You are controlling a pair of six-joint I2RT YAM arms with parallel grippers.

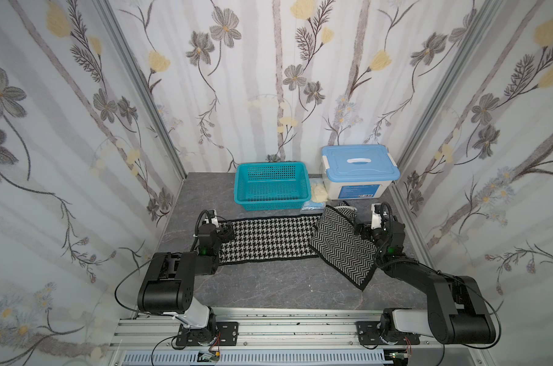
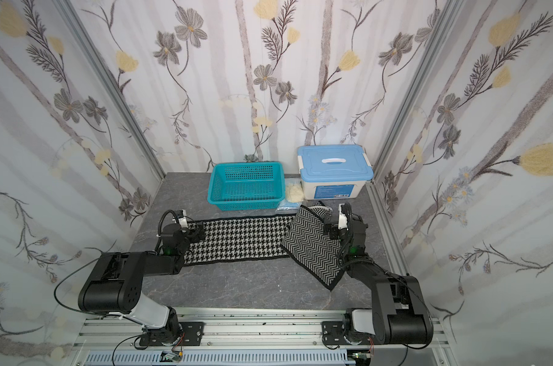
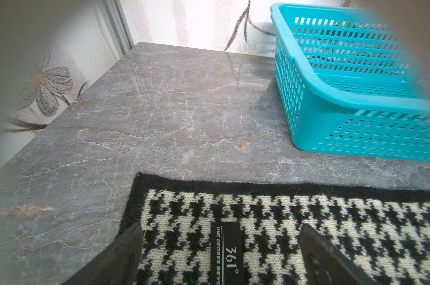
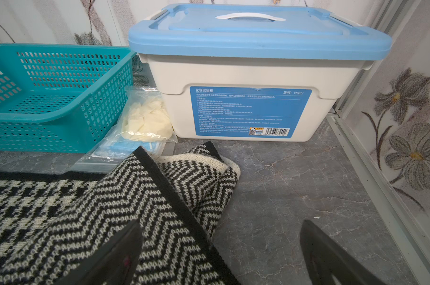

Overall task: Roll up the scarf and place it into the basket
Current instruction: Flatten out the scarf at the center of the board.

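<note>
Roll not started. Scarf [image 1: 269, 240] lies flat across the grey table [image 1: 269, 285], just in front of the teal basket [image 1: 273, 204], houndstooth side up. Its right end is folded back, herringbone side showing, and bunched near the white box with blue lid [image 1: 359, 177].

Left gripper [image 3: 220, 227]: jaws apart, holding nothing, low over the scarf's left end, brand label [image 3: 226, 249] between the fingers. Right gripper [image 4: 220, 222]: jaws apart, empty, one finger over the folded flap, the other over bare table.

Basket is empty.

Next, probably: pinch one end and start turning it over itself. The folded right flap likely needs flattening first, or the roll comes out crooked.
</note>
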